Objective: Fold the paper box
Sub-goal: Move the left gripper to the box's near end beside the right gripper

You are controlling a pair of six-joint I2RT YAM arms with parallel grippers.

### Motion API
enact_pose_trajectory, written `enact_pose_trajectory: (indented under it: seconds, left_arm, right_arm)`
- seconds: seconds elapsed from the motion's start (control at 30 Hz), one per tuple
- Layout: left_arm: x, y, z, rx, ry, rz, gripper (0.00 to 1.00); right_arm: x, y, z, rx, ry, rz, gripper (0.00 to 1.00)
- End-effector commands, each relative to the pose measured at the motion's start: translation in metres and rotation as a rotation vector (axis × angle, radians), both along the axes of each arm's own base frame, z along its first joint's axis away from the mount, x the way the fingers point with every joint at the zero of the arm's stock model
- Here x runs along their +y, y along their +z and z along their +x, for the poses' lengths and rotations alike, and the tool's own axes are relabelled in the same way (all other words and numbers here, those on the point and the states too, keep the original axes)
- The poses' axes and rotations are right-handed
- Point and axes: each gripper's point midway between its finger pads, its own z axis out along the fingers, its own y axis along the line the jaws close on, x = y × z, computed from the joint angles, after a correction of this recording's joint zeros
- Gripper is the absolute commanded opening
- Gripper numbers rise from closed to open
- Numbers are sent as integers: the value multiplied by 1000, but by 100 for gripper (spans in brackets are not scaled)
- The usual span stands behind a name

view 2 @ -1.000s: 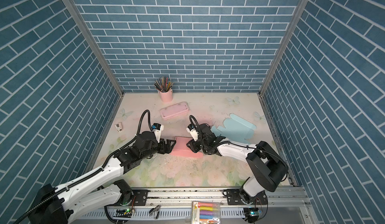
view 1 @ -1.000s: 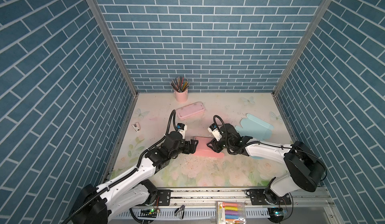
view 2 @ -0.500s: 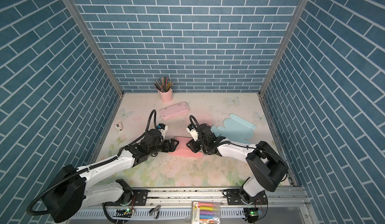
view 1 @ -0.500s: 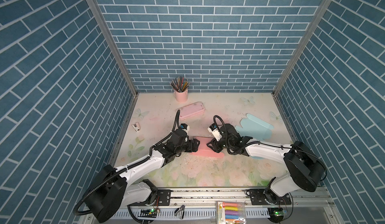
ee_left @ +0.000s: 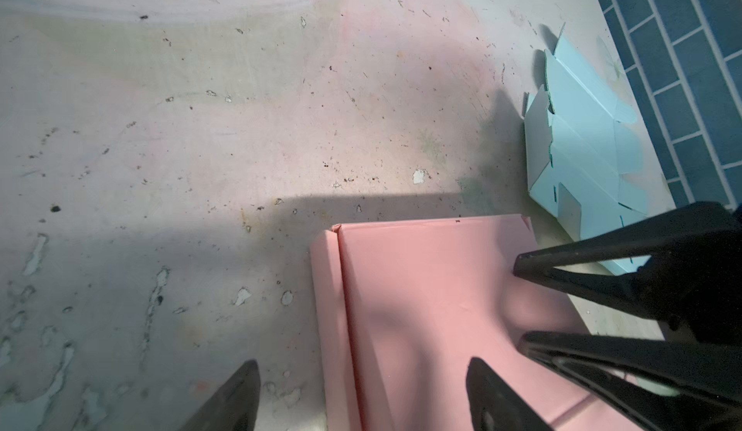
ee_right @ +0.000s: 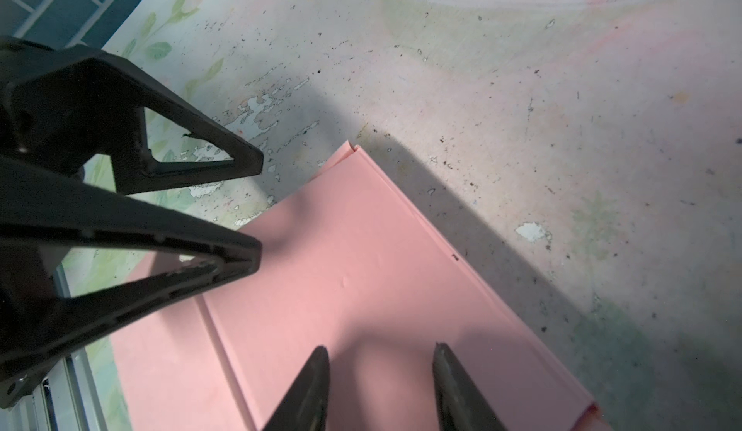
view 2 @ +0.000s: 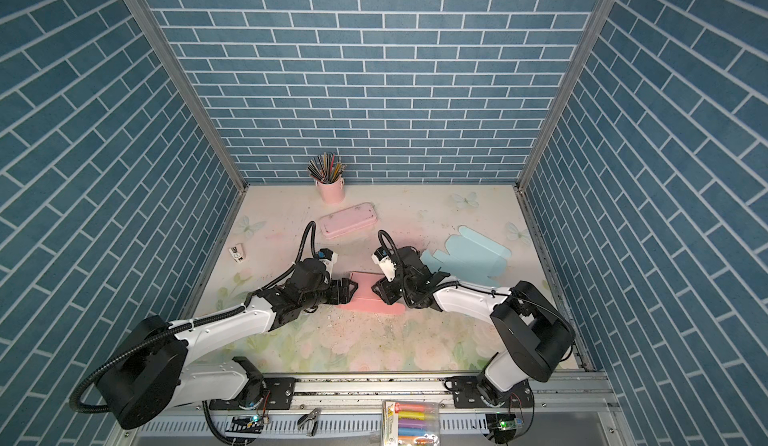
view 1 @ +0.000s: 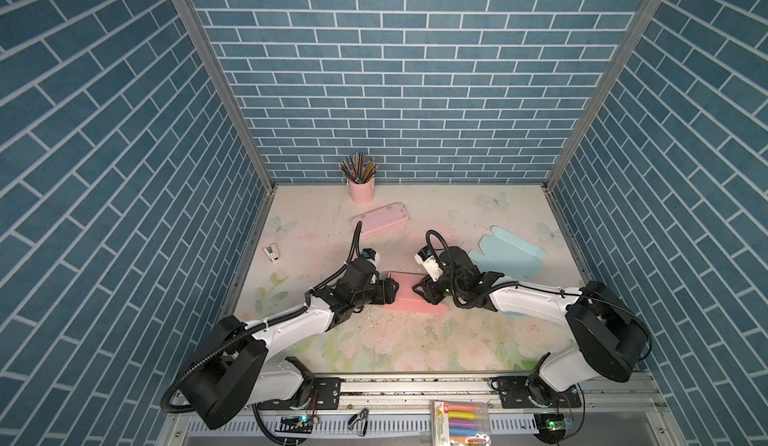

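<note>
A pink paper box lies flat mid-table with a raised fold along its left edge. My left gripper is open and low at that edge. It straddles the fold, one finger over the bare table and the other over the pink sheet. My right gripper faces it from the box's right side. Its jaws stand partly open over the pink panel with nothing between them. Each gripper shows in the other's wrist view.
A partly folded light-blue paper cutout lies just behind the right arm. A pink pencil case and a pink cup of pencils stand at the back. A small white item lies near the left wall. A marker pack sits on the front rail.
The left arm has dropped lower and its gripper has slid a little right, up to the box's left edge, its jaws narrowing slightly. The right arm and the box have stayed still.
</note>
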Motion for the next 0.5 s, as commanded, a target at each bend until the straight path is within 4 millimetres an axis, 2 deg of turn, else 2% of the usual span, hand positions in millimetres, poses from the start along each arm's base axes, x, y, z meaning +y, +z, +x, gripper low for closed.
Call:
enact_pose_trajectory:
  seconds: [0.0,0.2,0.33,0.47]
  left_arm:
    - [3,-9,-2,6,3,-2,79]
    - [5,-16,-5,15,3,3,76]
    - [5,-18,-7,18,3,-1,74]
    - [6,-21,-7,25,1,0,73]
  right_arm:
    - [-1,-1,-5,29,-14,6,44]
    - [-2,10,-4,39,-39,27,45]
    - [-7,23,-4,80,-83,25,46]
    - [-17,27,-5,133,-134,4,46]
